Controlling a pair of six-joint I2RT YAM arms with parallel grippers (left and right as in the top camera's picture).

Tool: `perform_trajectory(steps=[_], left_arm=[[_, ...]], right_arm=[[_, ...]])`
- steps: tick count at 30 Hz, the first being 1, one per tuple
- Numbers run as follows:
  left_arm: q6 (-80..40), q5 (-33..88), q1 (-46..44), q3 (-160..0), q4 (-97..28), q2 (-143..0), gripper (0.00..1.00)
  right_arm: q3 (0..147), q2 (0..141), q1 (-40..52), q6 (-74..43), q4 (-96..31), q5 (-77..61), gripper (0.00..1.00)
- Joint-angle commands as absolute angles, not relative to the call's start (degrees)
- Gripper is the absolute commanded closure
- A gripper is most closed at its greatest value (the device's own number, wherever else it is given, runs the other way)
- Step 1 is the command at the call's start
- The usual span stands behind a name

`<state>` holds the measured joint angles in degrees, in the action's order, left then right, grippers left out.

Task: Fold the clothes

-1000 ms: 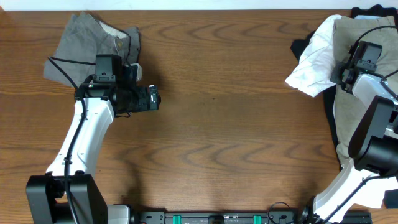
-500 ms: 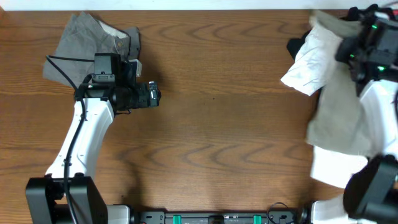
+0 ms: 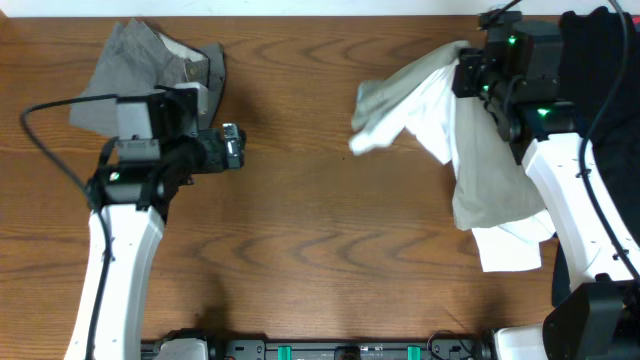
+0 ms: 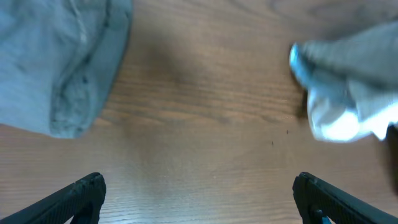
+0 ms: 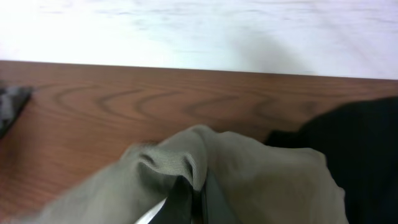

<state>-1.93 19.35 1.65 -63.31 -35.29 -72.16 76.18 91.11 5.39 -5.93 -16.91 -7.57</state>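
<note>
The clothes [image 3: 488, 170], light khaki-green shorts, hang lifted over the table's right side, and a bunched edge [image 5: 186, 155] is pinched in my right gripper [image 3: 468, 72], which is shut on it. In the right wrist view the fingers [image 5: 180, 199] are pressed together under the fabric fold. A white shirt [image 3: 400, 125] is tangled with the shorts and trails left. My left gripper [image 3: 232, 148] is open over bare wood at the left, with its fingers [image 4: 78, 194] wide apart and nothing between them. The left wrist view shows the clothes [image 4: 354, 68] blurred at the right.
Darker grey shorts [image 3: 150, 60] lie crumpled at the table's back left, just behind the left gripper [image 4: 199, 199], and appear in the left wrist view as grey shorts [image 4: 56, 62]. Black cloth [image 3: 600, 50] is at the far right, seen also as black cloth [image 5: 354, 143].
My right arm swung left, pulling the khaki shorts and the white shirt off the right-hand pile toward the table's middle. The left arm shifted slightly left, still open.
</note>
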Motion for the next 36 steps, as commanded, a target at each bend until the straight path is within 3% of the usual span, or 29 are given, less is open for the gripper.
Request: perform_trajectory(steps=[1,10,13,16,20,27,36], left_arm=[[-2.63,18.79,2.66,-64.12,-35.24,-69.73,0.02],[-2.63,18.94,2.81,-64.1,-37.5,-68.73,0.02],[-1.8,23.9,2.55,-64.1,-38.81,-68.9,0.02],[3.6,30.87,0.32,-64.1,-39.13,-69.95,0.02],[5.82,31.31,-4.95,-64.1,-37.1,-73.28,0.02],[6.02,31.31,-14.87,-64.1,-24.38,-82.78,0.02],[5.91,31.31,-20.93,-64.1,-7.79,-90.21,0.02]], right_arm=[[78.26,88.49,6.7,-7.22,-16.03,-8.84,0.99],[79.09,88.38,6.9,-7.05,-16.23,-11.44,0.99],[79.09,88.38,6.96,-7.03,-16.75,-11.46,0.99],[79.09,88.38,7.07,-7.05,-17.23,-11.7,0.99],[79.09,88.38,7.29,-7.05,-17.74,-12.53,0.99],[79.09,88.38,7.79,-7.03,-19.7,-12.53,0.99],[79.07,88.38,7.88,-6.13,-22.61,-15.92,0.99]])
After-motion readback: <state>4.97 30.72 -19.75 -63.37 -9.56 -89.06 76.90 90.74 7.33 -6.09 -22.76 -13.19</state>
